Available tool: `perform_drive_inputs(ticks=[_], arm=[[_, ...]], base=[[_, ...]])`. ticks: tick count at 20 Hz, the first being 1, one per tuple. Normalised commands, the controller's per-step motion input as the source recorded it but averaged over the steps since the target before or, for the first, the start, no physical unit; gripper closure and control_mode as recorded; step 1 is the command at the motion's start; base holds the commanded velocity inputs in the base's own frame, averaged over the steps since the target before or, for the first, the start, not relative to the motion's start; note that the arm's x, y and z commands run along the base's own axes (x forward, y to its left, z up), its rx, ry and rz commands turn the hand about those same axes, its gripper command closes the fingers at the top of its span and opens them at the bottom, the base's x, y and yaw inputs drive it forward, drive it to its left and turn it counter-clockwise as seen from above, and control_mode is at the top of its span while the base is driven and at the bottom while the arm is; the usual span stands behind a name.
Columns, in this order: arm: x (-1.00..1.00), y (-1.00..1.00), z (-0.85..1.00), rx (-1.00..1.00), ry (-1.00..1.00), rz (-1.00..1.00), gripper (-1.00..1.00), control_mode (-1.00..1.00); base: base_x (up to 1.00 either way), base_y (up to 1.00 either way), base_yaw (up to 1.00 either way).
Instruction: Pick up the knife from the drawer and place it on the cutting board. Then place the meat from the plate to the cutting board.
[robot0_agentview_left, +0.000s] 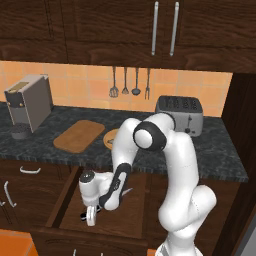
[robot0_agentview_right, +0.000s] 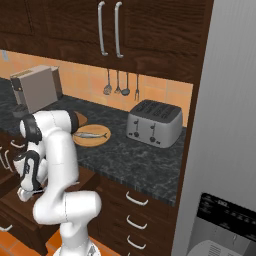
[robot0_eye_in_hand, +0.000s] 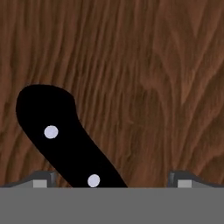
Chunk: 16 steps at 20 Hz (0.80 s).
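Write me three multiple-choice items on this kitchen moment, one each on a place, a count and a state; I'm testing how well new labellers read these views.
1. Where does the fish lie?
A. On the round plate
B. On the cutting board
C. In the drawer

2. How many utensils hang on the wall behind the counter?
A. Two
B. Four
C. Six

3. What state is the drawer in?
A. Pushed shut
B. Pulled open, with the gripper lowered into it
C. Pulled open, with the arm raised over the toaster

Answers:
1. A: the right base view shows the silvery fish on the tan plate.
2. B: four dark utensils hang in a row under the cabinets.
3. B: its wooden floor is exposed, and the hand view shows the knife handle lying on it, close to the fingertips.
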Motion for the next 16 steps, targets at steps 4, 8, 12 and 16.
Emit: perform_drive_inputs(ticks=[4, 8, 12, 16], arm=[[0.0, 0.0, -0.18, 0.0, 0.0, 0.0, -1.0, -1.0], [0.0, 0.04, -0.16, 0.0, 0.0, 0.0, 1.0, -1.0], [0.0, 0.19, 0.0, 0.0, 0.0, 0.0, 1.0, -1.0], [-0.1, 0.31, 0.22, 0.0, -0.01, 0.0, 1.0, -1.0]], base=[[0.0, 0.0, 0.0], [0.0, 0.0, 0.0], [0.0, 0.0, 0.0], [0.0, 0.0, 0.0]])
